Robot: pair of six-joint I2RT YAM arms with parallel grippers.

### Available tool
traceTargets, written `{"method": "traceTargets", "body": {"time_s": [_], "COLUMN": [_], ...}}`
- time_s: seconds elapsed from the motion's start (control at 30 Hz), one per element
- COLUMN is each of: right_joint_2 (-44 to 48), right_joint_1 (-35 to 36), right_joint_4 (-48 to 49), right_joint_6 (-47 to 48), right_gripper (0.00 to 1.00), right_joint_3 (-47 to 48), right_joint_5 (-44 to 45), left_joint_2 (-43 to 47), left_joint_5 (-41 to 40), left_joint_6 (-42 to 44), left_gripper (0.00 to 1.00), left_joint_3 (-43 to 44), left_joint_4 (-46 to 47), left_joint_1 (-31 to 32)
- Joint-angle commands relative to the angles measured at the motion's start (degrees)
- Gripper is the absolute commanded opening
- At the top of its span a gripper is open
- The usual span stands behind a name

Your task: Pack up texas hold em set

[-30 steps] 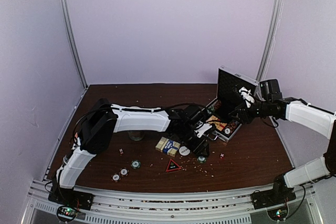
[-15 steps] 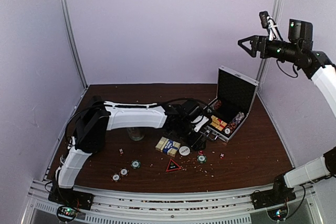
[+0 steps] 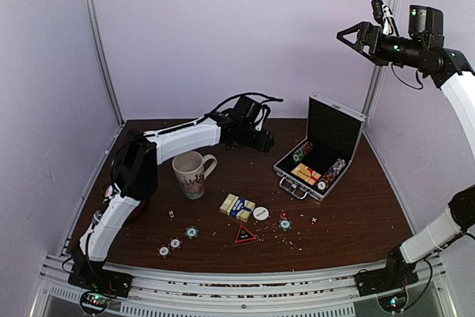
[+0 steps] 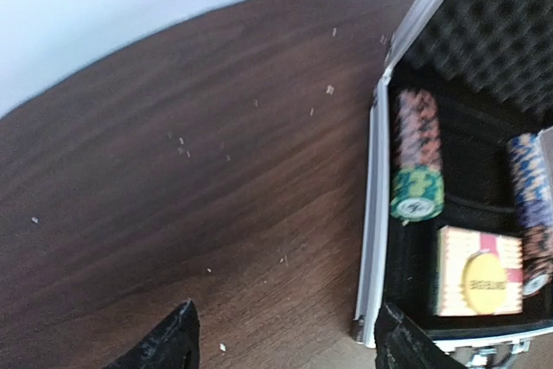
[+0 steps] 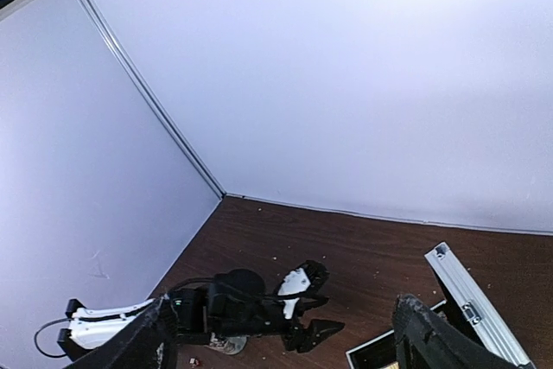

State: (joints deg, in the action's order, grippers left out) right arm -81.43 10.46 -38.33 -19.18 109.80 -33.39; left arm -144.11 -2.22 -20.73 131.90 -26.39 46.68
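Standing open on the tabletop [image 3: 356, 220], the aluminium briefcase [image 3: 320, 159] exposes its chip slots for loading. The card box [image 3: 237, 206] and apparently loose chips [image 3: 191, 232] lie outside. The left gripper [image 3: 261, 141] hovers beside it, released; the right gripper [image 3: 355, 38], also released, is raised clear for access.

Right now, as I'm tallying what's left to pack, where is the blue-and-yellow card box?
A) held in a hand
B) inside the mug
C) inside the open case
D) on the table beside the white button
D: the card box lies flat on the table next to the white button, outside the open case.
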Motion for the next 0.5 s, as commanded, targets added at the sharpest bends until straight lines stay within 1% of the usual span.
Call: {"method": "traceTargets", "body": {"time_s": [0.0, 0.1, 0.27, 0.47], "right_joint_2": [-0.98, -1.34, -0.82, 1.55], "right_joint_1": [-0.59, -1.83, -4.64, -5.51], "right_joint_4": [0.78, 2.23, 5.8, 10.79], "right_joint_6": [-4.49, -6.49, -10.49, -14.18], "right_gripper": [0.86, 0.85, 0.83, 0.83], "right_joint_3": [1.12, -0.05, -2.93, -8.09], "right_joint_5": [-5.24, -7.59, -11.56, -15.91], "left_joint_2": [-3.84, -4.84, -4.63, -4.82], "left_joint_5": [1.67, 3.14, 2.57, 2.15], "left_joint_6": [0.08, 0.43, 1.15, 0.43], "left_gripper": [0.7, 0.7, 0.69, 0.69], "left_joint_3": [0.73, 0.64, -0.04, 0.07], "left_joint_4": [2.06, 1.73, 1.62, 2.32], "left_joint_1": [1.97, 2.32, 2.97, 3.52]}}
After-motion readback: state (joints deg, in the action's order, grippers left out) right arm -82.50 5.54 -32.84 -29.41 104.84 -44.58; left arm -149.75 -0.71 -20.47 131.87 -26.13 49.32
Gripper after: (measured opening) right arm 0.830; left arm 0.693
